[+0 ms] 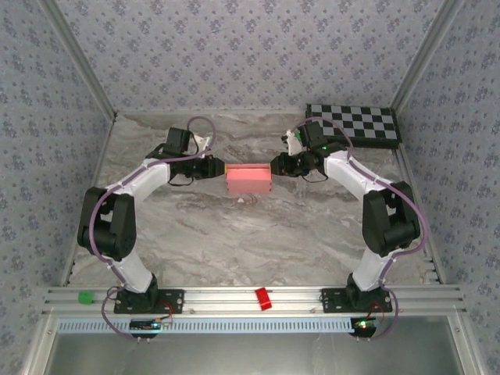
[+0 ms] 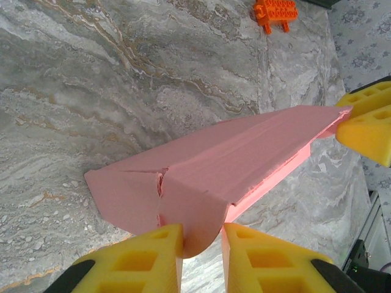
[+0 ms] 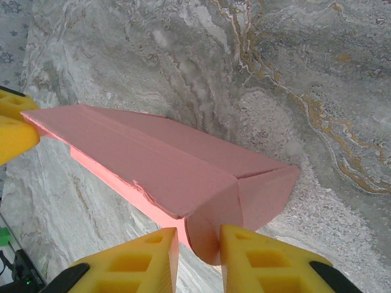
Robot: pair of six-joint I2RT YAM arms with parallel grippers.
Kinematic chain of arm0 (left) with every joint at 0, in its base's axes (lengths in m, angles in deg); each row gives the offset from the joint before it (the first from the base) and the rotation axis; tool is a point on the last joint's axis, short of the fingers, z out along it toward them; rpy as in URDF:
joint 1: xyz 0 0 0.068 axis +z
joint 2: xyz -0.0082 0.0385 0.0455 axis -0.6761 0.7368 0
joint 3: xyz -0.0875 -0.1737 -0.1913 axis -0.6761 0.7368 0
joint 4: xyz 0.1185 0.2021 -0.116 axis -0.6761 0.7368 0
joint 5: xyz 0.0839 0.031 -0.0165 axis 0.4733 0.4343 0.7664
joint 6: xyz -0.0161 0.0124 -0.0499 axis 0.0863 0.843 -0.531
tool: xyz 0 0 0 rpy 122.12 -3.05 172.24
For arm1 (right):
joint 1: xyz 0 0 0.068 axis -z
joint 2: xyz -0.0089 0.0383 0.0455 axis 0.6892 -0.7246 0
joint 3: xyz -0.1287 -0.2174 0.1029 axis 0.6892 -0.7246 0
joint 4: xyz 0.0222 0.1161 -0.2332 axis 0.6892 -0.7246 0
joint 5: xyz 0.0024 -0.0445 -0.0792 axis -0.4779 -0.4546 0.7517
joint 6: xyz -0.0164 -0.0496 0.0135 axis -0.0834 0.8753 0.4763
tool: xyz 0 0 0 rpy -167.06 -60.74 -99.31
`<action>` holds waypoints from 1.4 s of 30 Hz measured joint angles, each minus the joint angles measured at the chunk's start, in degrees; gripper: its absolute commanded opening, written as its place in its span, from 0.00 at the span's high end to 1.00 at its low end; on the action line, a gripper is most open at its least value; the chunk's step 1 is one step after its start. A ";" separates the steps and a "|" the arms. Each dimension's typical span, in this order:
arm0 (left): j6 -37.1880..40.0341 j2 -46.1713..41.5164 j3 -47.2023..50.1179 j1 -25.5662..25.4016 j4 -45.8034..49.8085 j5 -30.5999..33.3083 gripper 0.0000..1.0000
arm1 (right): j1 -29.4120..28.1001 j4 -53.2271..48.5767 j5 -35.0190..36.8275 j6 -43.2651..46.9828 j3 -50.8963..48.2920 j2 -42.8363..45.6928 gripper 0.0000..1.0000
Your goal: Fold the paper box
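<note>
ROBOT FOLDS A BOX: A pink thin-card paper box (image 1: 248,179), partly folded with its long side gaping, is held up over the middle of a grey marble-patterned desk (image 1: 234,242), between two robot arms. The left end effector (image 2: 203,235) pinches the rounded flap at the box's left end. The right end effector (image 3: 198,239) pinches the matching flap opposite, apparently steadying both ends so the flaps can be tucked in.

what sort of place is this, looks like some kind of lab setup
Most likely a robot test cell rather than a home: a left arm and right arm bolted to an aluminium rail at the table's near edge, patterned walls boxing it in, and a checkerboard at the far right.
</note>
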 measured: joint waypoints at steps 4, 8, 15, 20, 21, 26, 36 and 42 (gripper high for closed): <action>-0.15 0.57 0.00 0.00 -0.33 -0.63 0.78 | -0.07 -0.13 0.00 -0.02 0.11 -0.24 0.76; -0.15 0.66 0.00 0.00 -0.59 -0.66 0.78 | -0.11 -0.39 0.00 -0.09 0.50 -0.55 0.76; -0.17 0.96 0.00 0.00 -1.03 -0.83 0.79 | -0.11 -0.44 -0.04 -1.05 0.92 -0.81 0.75; -0.17 0.96 0.00 0.00 -1.07 -0.83 0.79 | -0.11 -0.48 -0.07 -1.49 1.18 -0.92 0.74; -0.20 0.96 0.00 0.00 -1.09 -0.83 0.78 | -0.11 -0.46 -0.09 -1.53 1.22 -0.98 0.74; -0.42 0.96 0.00 0.00 -1.29 -0.83 0.76 | -0.11 -0.48 -0.39 -1.97 1.29 -1.29 0.73; -0.57 0.96 0.00 0.00 -1.22 -0.59 0.72 | -0.11 -2.29 0.70 -1.95 1.92 -1.51 0.67; -0.52 0.96 0.00 0.00 -1.16 -0.28 0.70 | -0.11 -3.61 1.95 -1.40 1.92 -1.51 0.66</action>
